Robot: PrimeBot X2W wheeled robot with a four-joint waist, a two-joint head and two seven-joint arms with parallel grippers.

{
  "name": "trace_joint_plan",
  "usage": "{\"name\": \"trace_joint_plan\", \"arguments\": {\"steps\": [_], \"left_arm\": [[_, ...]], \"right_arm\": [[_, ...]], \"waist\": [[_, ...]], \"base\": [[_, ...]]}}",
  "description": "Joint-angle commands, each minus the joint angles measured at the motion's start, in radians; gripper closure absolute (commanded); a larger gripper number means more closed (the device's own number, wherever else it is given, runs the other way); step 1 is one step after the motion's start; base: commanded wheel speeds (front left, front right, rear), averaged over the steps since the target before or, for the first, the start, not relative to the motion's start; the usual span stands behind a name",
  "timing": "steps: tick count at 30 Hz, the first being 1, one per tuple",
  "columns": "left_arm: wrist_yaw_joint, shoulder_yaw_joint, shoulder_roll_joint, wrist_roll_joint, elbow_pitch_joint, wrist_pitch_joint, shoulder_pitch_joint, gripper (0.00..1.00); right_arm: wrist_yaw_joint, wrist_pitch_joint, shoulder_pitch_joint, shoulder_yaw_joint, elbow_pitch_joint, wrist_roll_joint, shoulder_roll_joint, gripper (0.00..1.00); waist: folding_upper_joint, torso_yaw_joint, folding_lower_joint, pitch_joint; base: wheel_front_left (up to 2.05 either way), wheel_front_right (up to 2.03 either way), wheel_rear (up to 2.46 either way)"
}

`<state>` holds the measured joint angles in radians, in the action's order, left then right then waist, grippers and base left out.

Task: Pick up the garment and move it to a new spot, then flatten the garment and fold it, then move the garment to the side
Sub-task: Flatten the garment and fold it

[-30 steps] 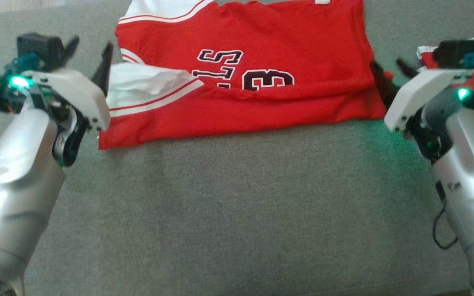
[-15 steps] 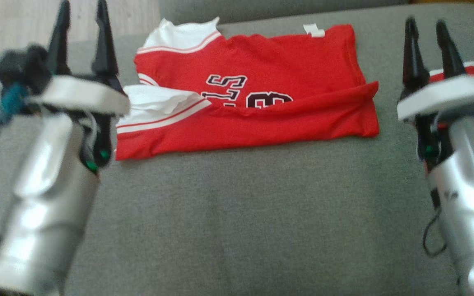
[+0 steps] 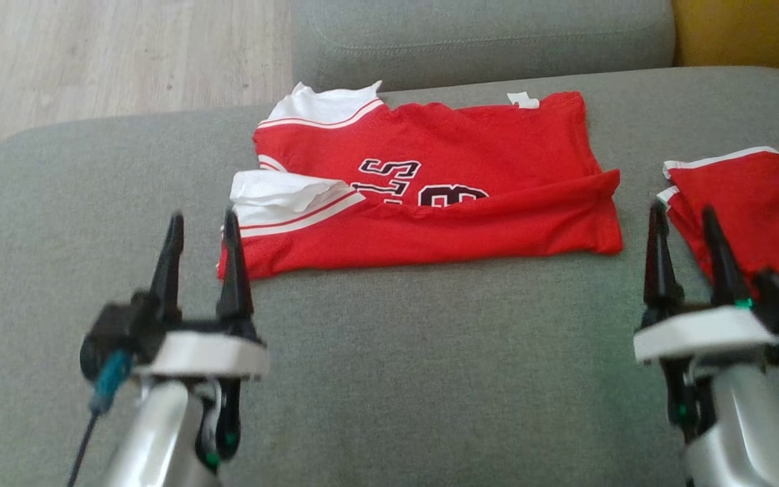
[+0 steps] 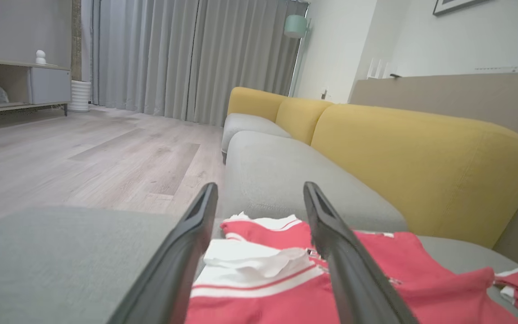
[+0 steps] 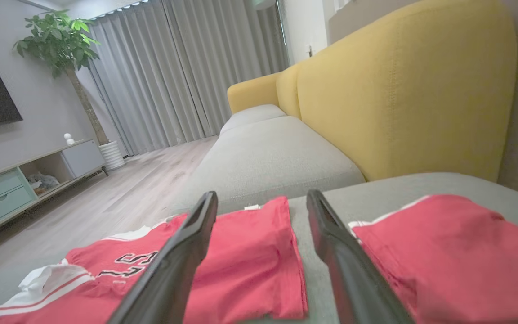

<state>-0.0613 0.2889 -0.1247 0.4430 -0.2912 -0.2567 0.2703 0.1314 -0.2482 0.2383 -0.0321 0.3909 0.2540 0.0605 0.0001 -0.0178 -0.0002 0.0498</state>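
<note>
Grey sofa cushion [image 3: 389, 379]: folded red jersey [image 3: 430, 196] ahead of left fingers [image 3: 232, 270] and right fingers [image 3: 658, 264], both wide, empty; fold looks half done.

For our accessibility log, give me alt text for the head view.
A red fabric jersey with white sleeve trim and dark lettering lies half folded on a grey fabric sofa cushion. The left gripper and right gripper stand open and empty on its near side; another folded red garment lies at the right.

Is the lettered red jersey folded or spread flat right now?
Folded, loosely: the red jersey has its near edge doubled across the lettering, hiding half of it.
</note>
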Motion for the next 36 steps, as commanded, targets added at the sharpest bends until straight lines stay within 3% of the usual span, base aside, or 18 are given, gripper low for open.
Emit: {"name": "trace_joint_plan", "arguments": {"steps": [1, 13, 17, 32, 36], "left_arm": [[0.003, -0.057, -0.002, -0.024, 0.031, -0.005, -0.004, 0.0], [0.051, -0.148, 0.055, -0.109, 0.044, -0.005, -0.09, 0.0], [0.017, -0.135, 0.038, -0.156, -0.101, 0.029, -0.045, 0.0], [-0.034, -0.187, -0.037, -0.134, -0.455, 0.146, 0.199, 0.0], [-0.021, -0.18, -0.044, -0.124, -0.552, 0.212, 0.234, 0.0]], "right_arm": [[-0.001, -0.013, -0.019, 0.021, -0.071, -0.02, -0.008, 0.0], [-0.001, -0.013, -0.127, 0.036, -0.176, 0.058, -0.01, 0.0], [-0.001, -0.013, -0.103, 0.05, -0.193, 0.07, -0.01, 0.0], [-0.001, -0.013, -0.052, 0.128, -0.198, 0.124, -0.01, 0.0], [-0.001, -0.014, -0.043, 0.131, -0.207, 0.13, -0.01, 0.0]], "waist": [[-0.0001, -0.007, 0.0002, -0.005], [-0.0001, -0.034, 0.0002, 0.024], [-0.0001, -0.056, 0.0002, 0.052], [-0.0001, -0.139, 0.0002, 0.168], [-0.0001, -0.149, 0.0002, 0.183]], "base": [[0.0, 0.0, 0.0], [0.0, 0.0, 0.0], [0.0, 0.0, 0.0], [0.0, 0.0, 0.0], [0.0, 0.0, 0.0]]}}
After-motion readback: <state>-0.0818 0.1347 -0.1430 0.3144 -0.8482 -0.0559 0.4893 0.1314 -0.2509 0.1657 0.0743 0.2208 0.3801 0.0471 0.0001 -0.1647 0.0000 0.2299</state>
